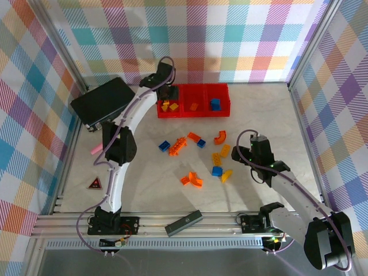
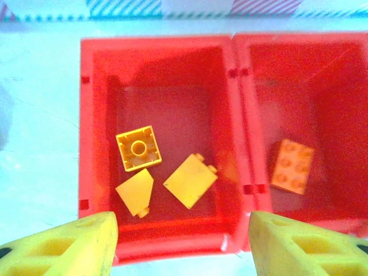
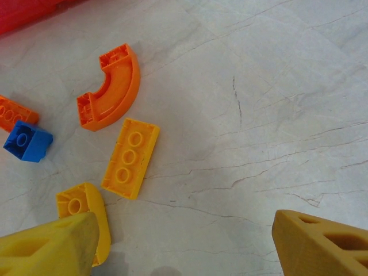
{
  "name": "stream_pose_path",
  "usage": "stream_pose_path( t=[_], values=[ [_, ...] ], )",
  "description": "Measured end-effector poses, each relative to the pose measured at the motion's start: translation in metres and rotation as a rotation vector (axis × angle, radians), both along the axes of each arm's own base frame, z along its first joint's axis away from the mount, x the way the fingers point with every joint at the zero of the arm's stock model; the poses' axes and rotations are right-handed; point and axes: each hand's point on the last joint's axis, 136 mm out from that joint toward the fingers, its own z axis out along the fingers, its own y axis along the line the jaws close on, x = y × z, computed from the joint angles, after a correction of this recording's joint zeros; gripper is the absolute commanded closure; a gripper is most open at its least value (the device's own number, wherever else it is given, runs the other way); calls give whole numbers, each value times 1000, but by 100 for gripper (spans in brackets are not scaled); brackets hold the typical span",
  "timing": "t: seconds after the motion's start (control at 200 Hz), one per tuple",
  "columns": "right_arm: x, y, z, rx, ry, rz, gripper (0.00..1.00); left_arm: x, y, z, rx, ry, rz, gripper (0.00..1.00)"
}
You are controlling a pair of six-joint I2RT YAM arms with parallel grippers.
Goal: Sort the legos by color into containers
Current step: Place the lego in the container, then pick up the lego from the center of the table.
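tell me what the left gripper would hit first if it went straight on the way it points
Likely the leftmost red bin: the open left gripper aims at its near wall and floor, close to the wedge-shaped yellow brick. Depth is unclear.

You get bright, even light in the top view, with only soft shadows on the surface (image 1: 259, 121). Your left wrist view is washed out and fuzzy, and the red bins (image 2: 172, 241) glow. Your right wrist view is sharp, but the near fingers (image 3: 322, 241) look blurry.
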Motion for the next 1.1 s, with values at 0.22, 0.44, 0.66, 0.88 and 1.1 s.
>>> stream_pose_path(
  t=[0.22, 0.44, 0.66, 0.88, 1.1],
  values=[
    [12, 18, 8, 33, 87, 43, 23, -56, 12, 69, -79, -69, -37, 39],
    [43, 69, 37, 56, 112, 151, 23, -114, 30, 70, -129, -55, -30, 38],
    [65, 128, 30, 21, 182, 274, 23, -165, 56, 47, -128, -13, 17, 38],
    [81, 167, -1, -41, 242, 416, 22, -200, 75, 41, -132, -14, 56, 37],
    [94, 186, -28, -122, 280, 580, 21, -210, 78, 42, -154, -16, 66, 38]
  ],
)
